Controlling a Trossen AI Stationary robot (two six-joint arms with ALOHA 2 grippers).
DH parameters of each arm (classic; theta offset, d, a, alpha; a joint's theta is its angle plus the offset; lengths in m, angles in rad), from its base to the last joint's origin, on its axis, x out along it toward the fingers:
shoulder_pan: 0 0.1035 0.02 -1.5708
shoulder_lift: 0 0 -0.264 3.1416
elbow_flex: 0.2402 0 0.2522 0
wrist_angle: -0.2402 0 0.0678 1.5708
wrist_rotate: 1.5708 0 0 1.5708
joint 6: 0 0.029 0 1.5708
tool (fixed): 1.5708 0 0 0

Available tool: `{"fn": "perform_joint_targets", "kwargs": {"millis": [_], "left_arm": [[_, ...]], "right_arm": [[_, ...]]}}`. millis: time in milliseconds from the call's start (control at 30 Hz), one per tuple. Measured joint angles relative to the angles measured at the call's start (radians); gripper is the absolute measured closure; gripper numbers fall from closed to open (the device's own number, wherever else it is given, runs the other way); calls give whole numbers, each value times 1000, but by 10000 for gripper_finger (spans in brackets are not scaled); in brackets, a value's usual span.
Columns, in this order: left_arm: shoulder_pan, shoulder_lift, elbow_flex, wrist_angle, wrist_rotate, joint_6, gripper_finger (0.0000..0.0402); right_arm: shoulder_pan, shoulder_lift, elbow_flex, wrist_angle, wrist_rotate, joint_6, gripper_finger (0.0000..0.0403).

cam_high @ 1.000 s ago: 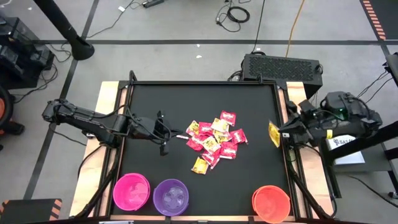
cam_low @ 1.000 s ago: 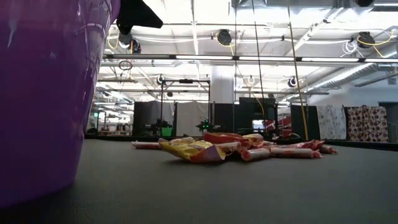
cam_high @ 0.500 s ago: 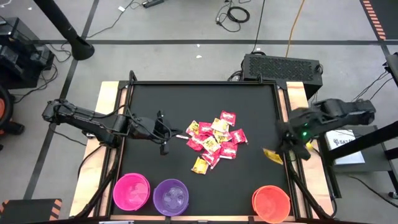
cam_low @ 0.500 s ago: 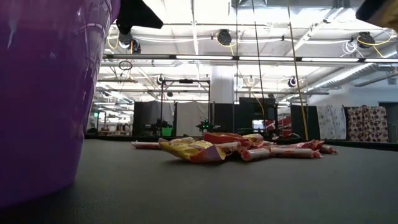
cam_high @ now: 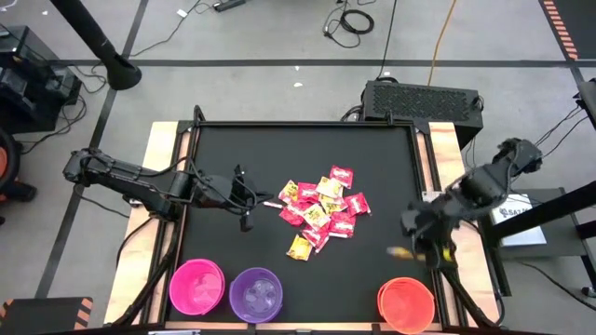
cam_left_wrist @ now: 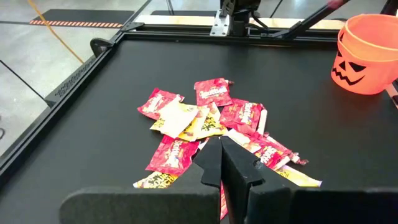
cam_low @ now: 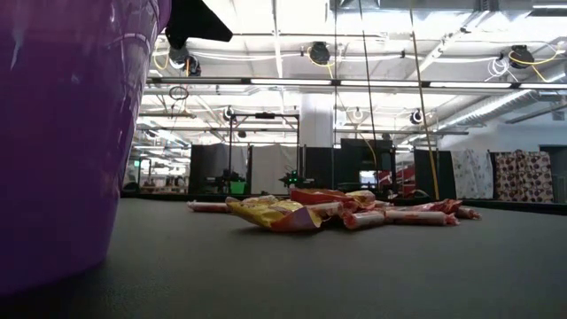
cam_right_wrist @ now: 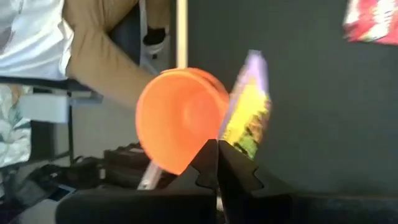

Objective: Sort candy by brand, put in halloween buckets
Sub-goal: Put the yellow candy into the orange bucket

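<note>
The right pincer point(cam_high: 416, 244) is pinching a yellow packet point(cam_right_wrist: 249, 121) — hanging just short of the orange bucket point(cam_high: 406, 303) ahead, likely for dropping — while the left pincer point(cam_high: 248, 197), shut on nothing, is waiting beside the pile point(cam_high: 321, 209).

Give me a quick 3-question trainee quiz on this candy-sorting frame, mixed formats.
1. True or false: the right hand is shut on a yellow packet.
2. Which bucket lies closest to that right hand: A) pink bucket, B) purple bucket, C) orange bucket?
3. Fill in: the left hand waits shut beside the ____ in the middle of the table.

Key: 1 true. 2 C. 3 candy pile.
</note>
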Motion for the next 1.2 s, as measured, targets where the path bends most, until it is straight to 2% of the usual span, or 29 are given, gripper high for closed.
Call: {"fn": "perform_joint_targets", "kwargs": {"millis": [200, 333, 533, 700, 867, 967, 1067, 1133, 1200], "left_arm": [[0, 0, 0, 0, 0, 0, 400], [0, 0, 0, 1, 0, 0, 400], [0, 0, 0, 11, 0, 1, 400], [0, 0, 0, 57, -1, 8, 400], [0, 0, 0, 74, 10, -7, 393], [0, 0, 0, 74, 26, -44, 365], [0, 0, 0, 85, -7, -53, 332], [1, 0, 0, 107, -39, -49, 317], [1, 0, 0, 141, -59, -12, 310]], "right_arm": [[167, 150, 50, -5, -10, 204, 403], [237, 229, 50, 5, -8, 304, 403], [281, 322, 50, 58, 7, 417, 403], [295, 368, 50, 69, 56, 431, 399], [285, 370, 50, 28, 74, 482, 364], [284, 353, 50, 24, 71, 529, 327], [272, 325, 50, 13, 60, 564, 288], [267, 303, 50, 7, 118, 612, 270], [266, 282, 50, 1, 264, 617, 261]]}}
